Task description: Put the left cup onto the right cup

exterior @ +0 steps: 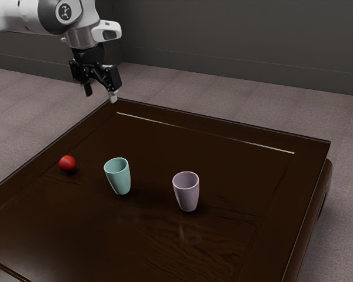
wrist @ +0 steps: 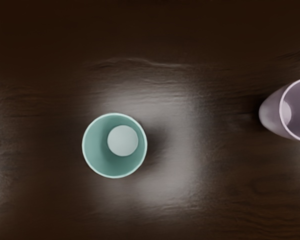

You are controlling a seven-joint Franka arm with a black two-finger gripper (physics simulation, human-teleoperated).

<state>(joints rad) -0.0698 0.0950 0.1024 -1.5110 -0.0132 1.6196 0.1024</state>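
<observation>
Jaws apart, high above teal cup (exterior: pixel 117 175)

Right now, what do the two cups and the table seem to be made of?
The teal cup and the lilac cup look like matte plastic or glazed ceramic: smooth, even colour, soft shading; I cannot tell which. The table looks like dark polished wood: grain lines and glossy reflections show.

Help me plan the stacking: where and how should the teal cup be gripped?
Probably by its rim, coming straight down from above: the teal cup stands upright with its mouth open, so its wall can be pinched from inside and outside.
</observation>
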